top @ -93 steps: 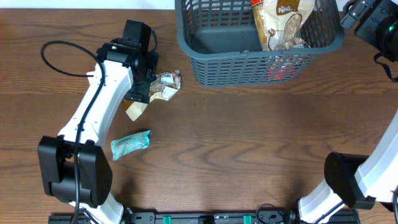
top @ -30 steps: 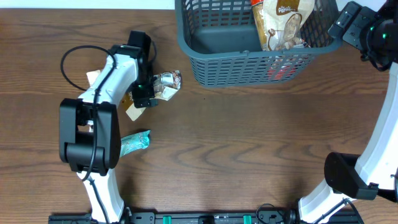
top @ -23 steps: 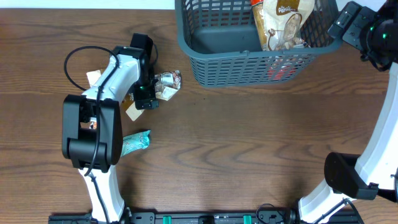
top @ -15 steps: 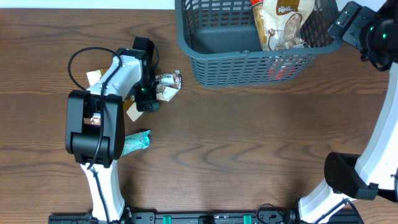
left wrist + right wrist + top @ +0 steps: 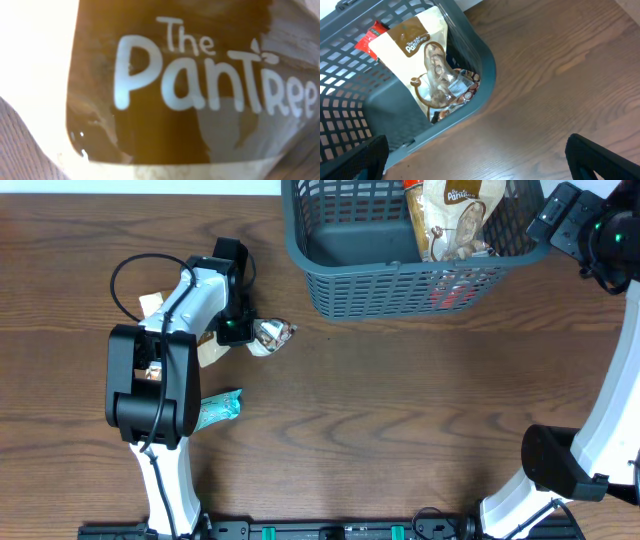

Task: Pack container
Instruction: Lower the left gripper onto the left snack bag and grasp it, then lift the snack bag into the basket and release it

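Rounded corner of container (image 5: 487, 75) seen from above, slotted lattice wall at lower left, thick rim curved round. Cream-and-brown pouch (image 5: 415, 55) leaned inside that corner, tilted, brown label at top, clear window lower down. Red packet (image 5: 370, 35) partly hidden behind pouch's upper left edge. Small shiny wrappers (image 5: 464, 86) lodged between pouch and container wall. Brown wood-grain table (image 5: 560, 65) visible right of container. Right gripper (image 5: 477, 160) spread wide, dark tips at both lower corners, nothing held between.
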You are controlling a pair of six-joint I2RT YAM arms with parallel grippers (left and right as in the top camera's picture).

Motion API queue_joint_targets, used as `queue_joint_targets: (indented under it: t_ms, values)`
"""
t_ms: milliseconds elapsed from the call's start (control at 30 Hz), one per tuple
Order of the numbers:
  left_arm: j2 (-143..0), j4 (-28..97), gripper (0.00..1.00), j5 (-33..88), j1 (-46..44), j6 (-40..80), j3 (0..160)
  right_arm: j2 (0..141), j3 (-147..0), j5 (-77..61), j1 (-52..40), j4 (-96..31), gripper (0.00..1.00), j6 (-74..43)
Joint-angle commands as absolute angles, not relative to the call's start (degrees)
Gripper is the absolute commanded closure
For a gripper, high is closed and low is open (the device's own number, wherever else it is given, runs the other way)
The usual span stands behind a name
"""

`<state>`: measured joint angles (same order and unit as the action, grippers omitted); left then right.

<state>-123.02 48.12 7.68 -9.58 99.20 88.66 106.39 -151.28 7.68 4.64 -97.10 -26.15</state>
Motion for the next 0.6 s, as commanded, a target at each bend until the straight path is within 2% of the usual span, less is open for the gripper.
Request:
queue_joint_targets:
  t_ms: [0,267,567]
  values:
    - [-124.86,48.71,0.94,11.05,-9.52,90.39,88.75,106.21,-151.04,7.88,4.84,-97.27,0.01,-26.55]
    - [-115.81,50.68,0.94,12.36,-9.85,69.49,92.03,106.21,-151.04,7.9,4.84,-97.27,0.01,-26.5]
    - [-93.97,45.3,0.95,2.31,-11.79,62.06,93.06,106.21,-151.04,7.9,4.84,-97.27,0.01,-26.5]
